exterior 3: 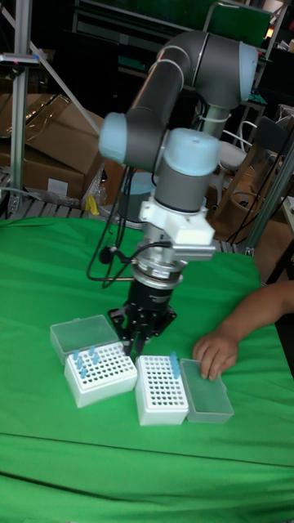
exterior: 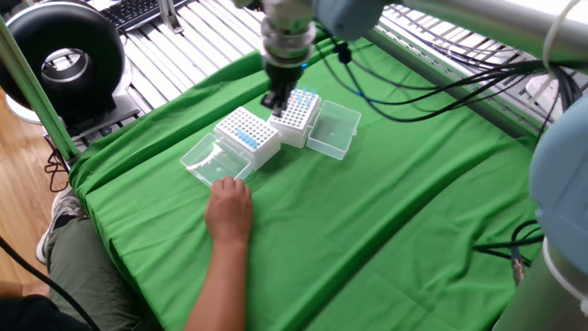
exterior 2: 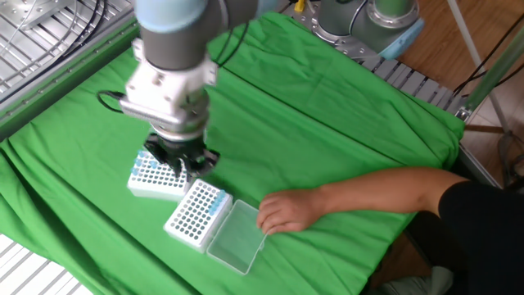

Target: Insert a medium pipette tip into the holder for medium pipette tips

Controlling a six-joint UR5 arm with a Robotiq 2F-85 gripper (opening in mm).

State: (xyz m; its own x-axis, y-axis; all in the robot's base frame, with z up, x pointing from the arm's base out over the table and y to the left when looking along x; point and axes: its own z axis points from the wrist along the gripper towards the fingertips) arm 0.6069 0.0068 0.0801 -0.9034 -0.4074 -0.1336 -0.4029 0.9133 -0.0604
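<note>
Desk (exterior: 386,230) mostly covered in matt green cloth, softly creased, folds toward the corners. Two tip racks: white plastic, matt, perforated tops – one (exterior 3: 100,373), the other (exterior 3: 161,389). Blue tips (exterior 3: 174,360) look like smooth plastic. Hinged lids (exterior 2: 236,238) clear to frosted plastic, slight sheen. Arm (exterior 3: 188,163): glossy grey shell with pale blue plastic caps; white plastic bracket above the tool (exterior 3: 140,324), which is black and matt. Black rubbery cables (exterior: 413,87). Bare skin on the hand (exterior: 228,210).
</note>
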